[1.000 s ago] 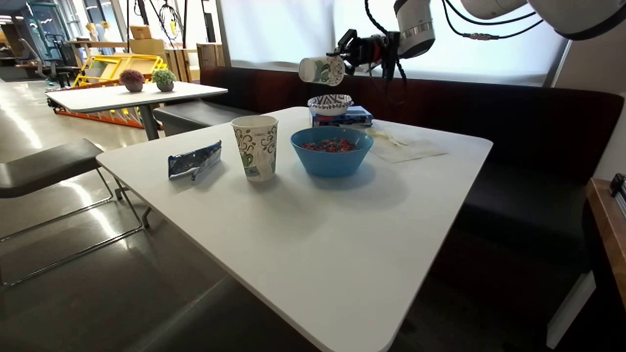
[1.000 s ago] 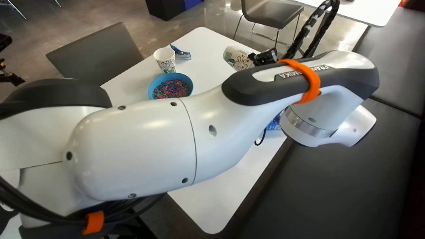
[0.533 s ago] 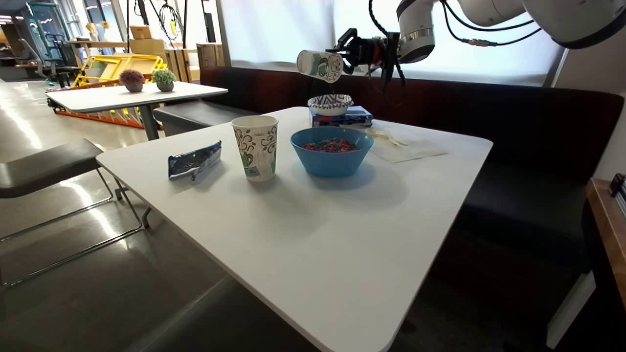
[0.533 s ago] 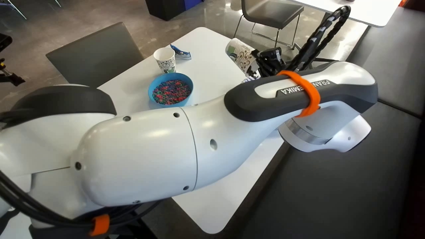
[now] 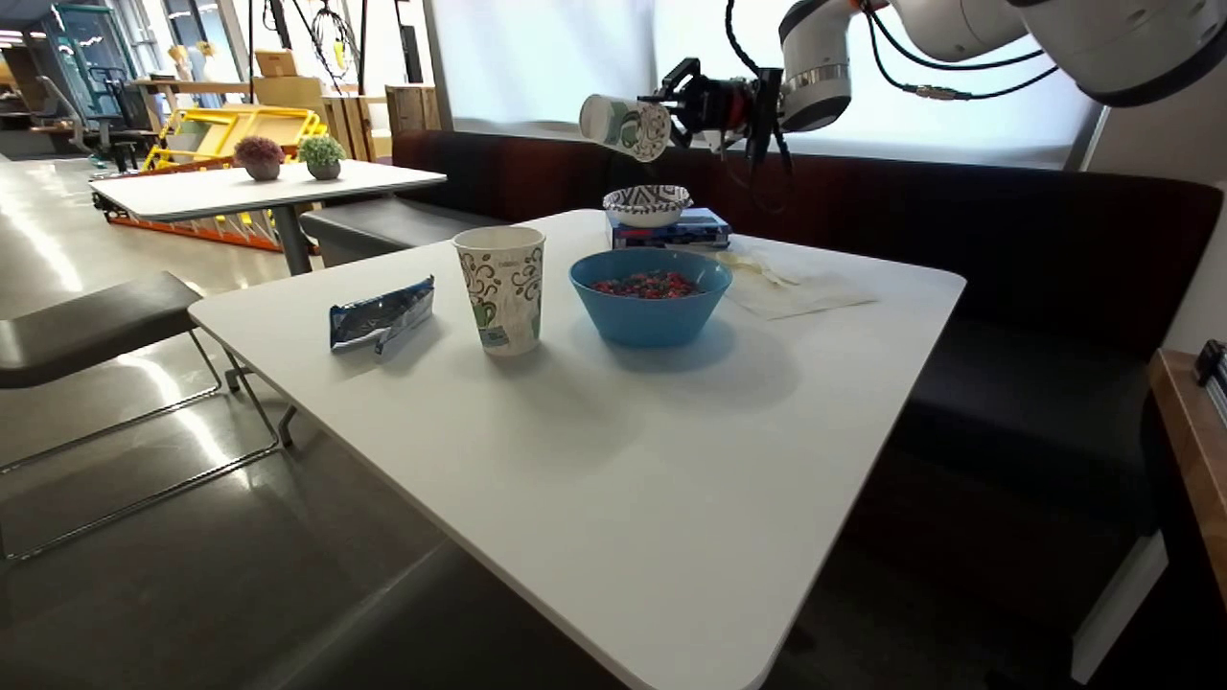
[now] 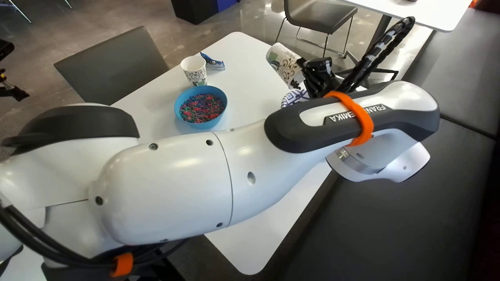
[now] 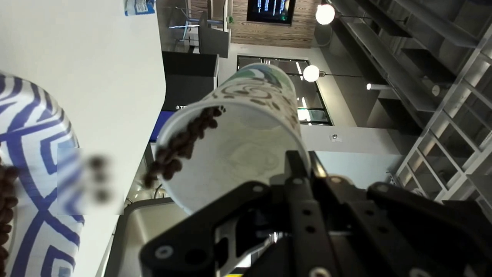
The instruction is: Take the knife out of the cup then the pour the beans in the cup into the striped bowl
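Observation:
The cup (image 5: 625, 126), printed with green and brown swirls, hangs tipped above the striped bowl (image 5: 647, 213), its base raised and mouth angled down. My gripper (image 7: 307, 165) is shut on its rim, with one finger inside and one outside. In the wrist view brown beans (image 7: 184, 142) lie along the inner wall up to the lip. A few blurred falling beans (image 7: 100, 177) show in the air beside the striped bowl (image 7: 34, 130), which holds more beans (image 7: 5, 207). I make out no knife in the cup; a pale utensil (image 5: 757, 268) on the table may be it.
Under the striped bowl is a blue box (image 5: 676, 232). Nearer stand a blue bowl (image 5: 652, 311) of coloured bits and another printed paper cup (image 5: 503, 292). A foil wrapper (image 5: 381, 314) and a napkin (image 5: 800, 295) lie on the table (image 5: 613, 450). Behind runs a dark bench.
The cup has tipped further, its base rising and its mouth dipping. Half a second ago a thin dark streak showed below its mouth. The forearm has sunk a little in an exterior view.

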